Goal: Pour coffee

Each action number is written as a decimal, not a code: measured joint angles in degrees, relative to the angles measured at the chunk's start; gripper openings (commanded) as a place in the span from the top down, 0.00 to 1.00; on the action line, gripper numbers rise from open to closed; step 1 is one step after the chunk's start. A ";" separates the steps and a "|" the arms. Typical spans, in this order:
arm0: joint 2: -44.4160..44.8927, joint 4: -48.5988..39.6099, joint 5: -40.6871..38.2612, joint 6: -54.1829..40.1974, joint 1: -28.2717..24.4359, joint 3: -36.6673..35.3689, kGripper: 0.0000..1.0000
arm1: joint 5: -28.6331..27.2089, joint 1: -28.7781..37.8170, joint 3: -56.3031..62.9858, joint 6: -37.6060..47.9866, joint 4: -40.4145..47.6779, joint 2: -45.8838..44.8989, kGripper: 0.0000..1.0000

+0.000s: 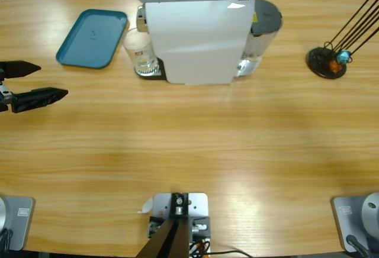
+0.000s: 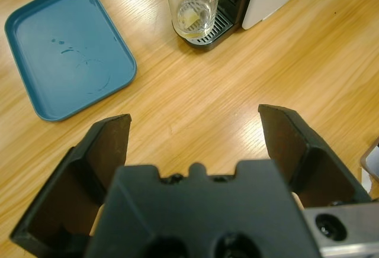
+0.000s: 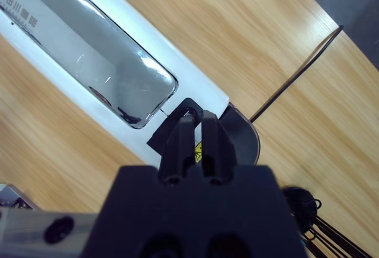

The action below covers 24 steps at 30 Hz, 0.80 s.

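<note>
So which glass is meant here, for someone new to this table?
Find the white coffee machine at the table's far edge. The clear drinking glass stands on its black drip grille, beside the teal tray, with red print and a shallow liquid layer.

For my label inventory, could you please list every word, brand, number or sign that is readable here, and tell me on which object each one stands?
Glass: a red printed mark near the rim, too blurred to read.
Coffee machine: a row of Chinese characters on its shiny grey top panel in the right wrist view, too small to read.
Coffee machine, beside the right end effector: a yellow triangular warning sign, no readable text.
Blue tray: no text.
</note>
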<state>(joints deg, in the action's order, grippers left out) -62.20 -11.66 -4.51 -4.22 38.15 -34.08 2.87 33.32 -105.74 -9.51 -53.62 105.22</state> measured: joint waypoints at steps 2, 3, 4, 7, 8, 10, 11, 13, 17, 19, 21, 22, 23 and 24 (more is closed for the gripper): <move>-0.02 0.00 0.00 0.00 0.00 0.00 0.05 | 0.00 0.00 -0.03 0.00 0.00 0.26 1.00; -0.02 0.00 0.00 0.00 0.00 0.00 0.05 | 0.00 0.00 -0.03 0.00 0.00 0.38 1.00; -0.02 0.01 0.00 0.00 0.00 0.00 0.05 | 0.00 0.00 -0.03 0.00 0.00 0.52 1.00; -0.03 0.02 0.00 0.00 0.00 0.00 0.05 | 0.00 0.00 -0.03 0.00 0.00 0.82 1.00; -0.03 0.03 0.00 0.00 0.01 0.00 0.05 | 0.00 0.00 -0.03 0.00 0.00 0.82 1.00; -0.03 0.04 0.00 0.00 0.01 0.00 0.05 | 0.00 0.00 -0.03 0.00 0.00 0.82 1.00; -0.03 0.05 0.00 0.00 0.01 0.00 0.05 | 0.00 0.00 -0.03 0.00 0.00 0.82 1.00; -0.03 0.07 0.00 0.00 0.01 0.00 0.05 | 0.00 0.01 -0.03 0.00 0.00 0.82 1.00; -0.03 0.07 0.00 0.00 0.01 0.00 0.05 | 0.00 0.19 -0.02 0.00 0.00 0.82 1.00; -0.03 0.07 0.00 0.00 0.02 0.00 0.05 | 0.00 0.36 0.07 0.00 0.00 0.82 1.00; -0.05 0.07 0.00 0.00 0.05 0.00 0.05 | 0.00 0.61 0.31 0.00 0.15 0.82 1.00; -0.07 0.08 0.00 0.00 0.05 0.00 0.05 | 0.00 0.77 0.49 0.00 0.34 0.82 1.00; -0.08 0.08 0.00 0.00 0.06 0.00 0.05 | 0.00 0.96 0.74 0.00 0.67 0.82 1.00; -0.09 0.08 0.00 0.00 0.07 0.00 0.05 | 0.00 1.15 1.08 0.01 1.08 0.82 1.00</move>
<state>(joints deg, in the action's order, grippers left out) -62.30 -11.58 -4.51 -4.22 38.22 -34.08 2.87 34.47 -104.66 -9.49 -52.54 106.04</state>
